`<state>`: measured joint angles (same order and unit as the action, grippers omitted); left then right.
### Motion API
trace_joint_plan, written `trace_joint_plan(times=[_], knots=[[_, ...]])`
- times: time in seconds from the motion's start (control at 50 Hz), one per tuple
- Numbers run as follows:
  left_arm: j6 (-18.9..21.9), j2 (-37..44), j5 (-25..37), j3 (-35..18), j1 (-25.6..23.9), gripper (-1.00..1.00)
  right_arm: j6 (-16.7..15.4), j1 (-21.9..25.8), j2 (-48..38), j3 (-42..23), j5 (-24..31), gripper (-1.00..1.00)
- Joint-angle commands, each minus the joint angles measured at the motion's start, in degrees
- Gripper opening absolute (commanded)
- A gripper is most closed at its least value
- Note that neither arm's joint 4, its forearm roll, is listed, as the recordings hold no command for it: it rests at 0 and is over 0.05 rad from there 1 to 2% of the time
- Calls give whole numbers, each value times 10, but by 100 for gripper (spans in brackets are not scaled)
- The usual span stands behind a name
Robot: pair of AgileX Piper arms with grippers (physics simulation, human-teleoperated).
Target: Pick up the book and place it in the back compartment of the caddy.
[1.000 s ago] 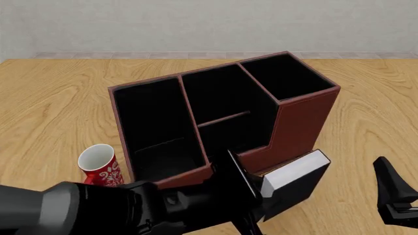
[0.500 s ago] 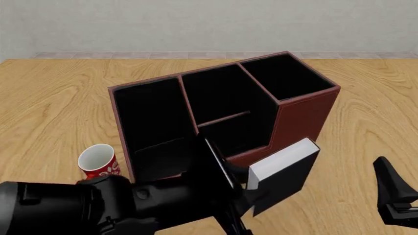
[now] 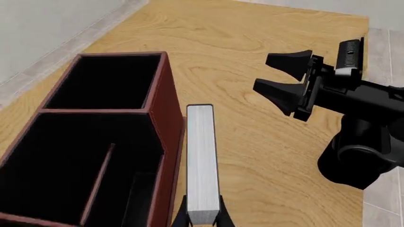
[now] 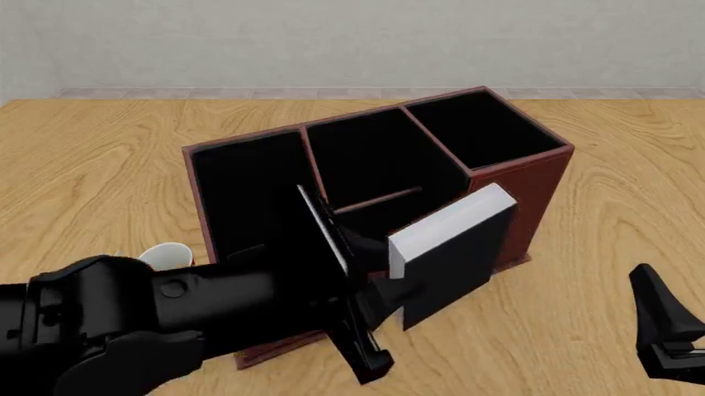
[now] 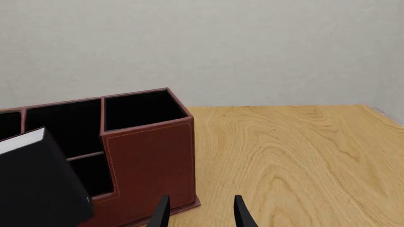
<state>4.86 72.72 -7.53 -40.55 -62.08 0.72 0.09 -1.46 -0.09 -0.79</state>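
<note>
At far left a red-and-white patterned mug (image 4: 165, 255) peeks from behind the left arm. The left gripper (image 3: 203, 218) pinches the thick black hardback book with a white page block (image 4: 447, 249), held in the air just beside the large reddish-brown leather-look caddy (image 4: 518, 186), page edge up, long axis tilted towards the tall back compartment. The right gripper (image 5: 198, 213) hangs spread, holding nothing, well apart
</note>
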Motion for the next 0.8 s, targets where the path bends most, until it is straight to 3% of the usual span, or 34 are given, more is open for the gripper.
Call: trace_joint_plan(times=[0.02, 0.46, 0.8], knots=[[22, -44, 43, -22, 35, -100, 0, 0, -4, 0, -4, 100], [40, -54, 78, -30, 99, -100, 0, 0, -4, 0, -4, 100], [51, -26, 81, -45, 119, -100, 0, 0, 2, 0, 2, 100]])
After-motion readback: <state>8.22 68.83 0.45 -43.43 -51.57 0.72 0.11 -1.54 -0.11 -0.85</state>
